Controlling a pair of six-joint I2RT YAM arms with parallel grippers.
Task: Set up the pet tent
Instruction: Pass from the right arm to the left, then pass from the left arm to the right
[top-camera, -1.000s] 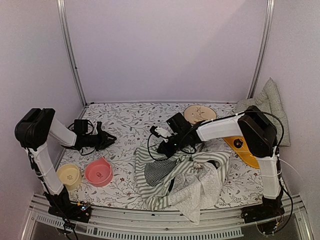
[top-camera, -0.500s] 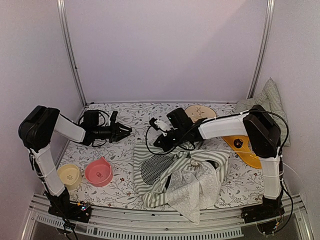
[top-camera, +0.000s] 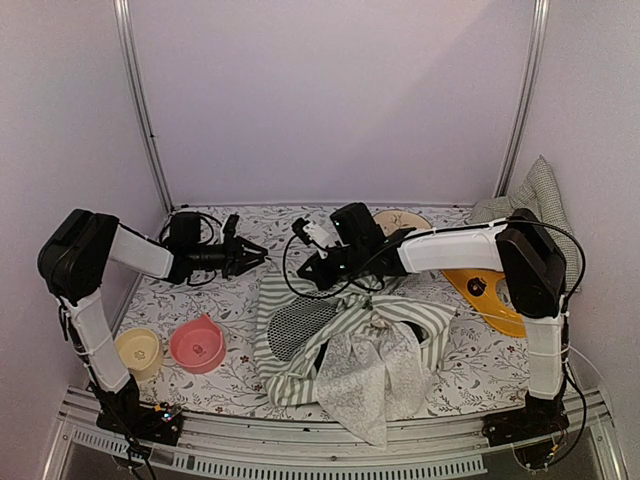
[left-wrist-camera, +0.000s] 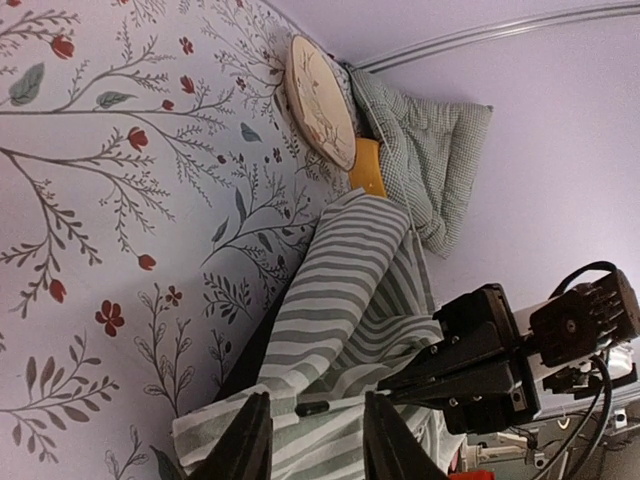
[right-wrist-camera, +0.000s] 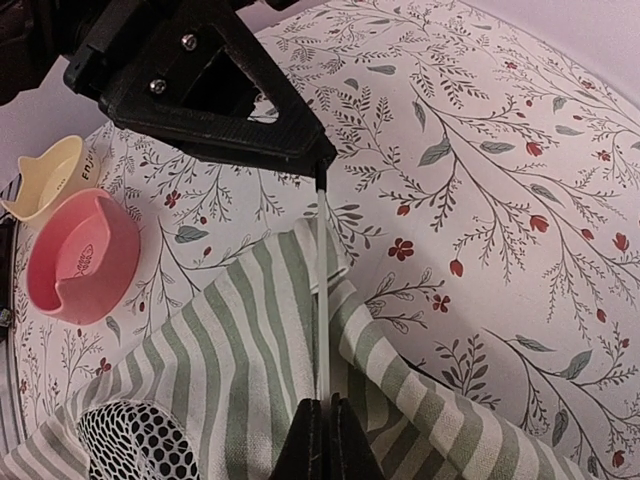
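- Right wrist view: your right gripper (right-wrist-camera: 320, 425) is clamped on a thin white pole (right-wrist-camera: 321, 300) of the pet tent (right-wrist-camera: 230, 365).
- The pole's long axis points straight at your left gripper (left-wrist-camera: 316, 405), whose fingers stand apart on either side of its tip.
- The tent lies crumpled mid-table (top-camera: 240, 300).

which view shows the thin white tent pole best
right wrist: the thin white tent pole runs clearly from the right tool to the left tool. left wrist shows only its end; top external barely shows it.
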